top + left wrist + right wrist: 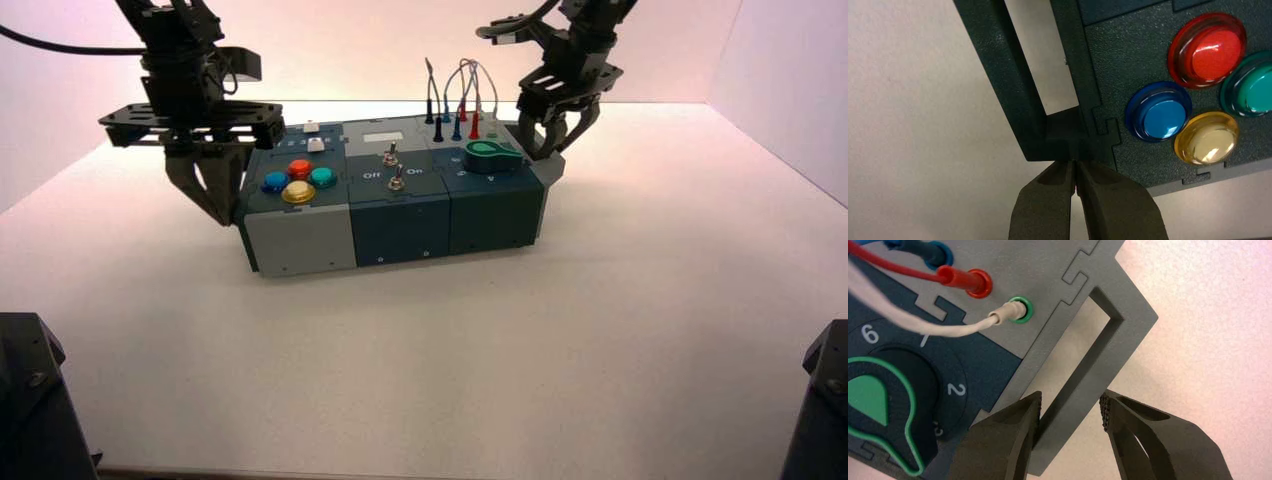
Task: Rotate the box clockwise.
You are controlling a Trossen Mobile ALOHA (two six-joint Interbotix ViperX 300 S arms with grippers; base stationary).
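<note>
The box (pixel 400 215) lies across the table's middle, its button end toward my left arm and slightly nearer than its knob end. My left gripper (pixel 215 200) is shut, and its tips (pixel 1075 169) press against the near corner of the dark teal end handle (pixel 1018 100), beside the blue button (pixel 1159 114). My right gripper (pixel 548 140) is open and straddles the grey end handle (pixel 1098 365). One finger (pixel 1023 425) sits inside the handle's opening against the bar. The other finger (pixel 1118 415) stands apart outside it.
The red (pixel 1210 50), green (pixel 1253 87) and yellow (pixel 1207 139) buttons sit by the left handle. Two toggle switches (pixel 394 168) stand mid-box, with the green knob (pixel 873 405) and looped plug wires (pixel 460 95) by the right handle. White walls stand behind and at the right.
</note>
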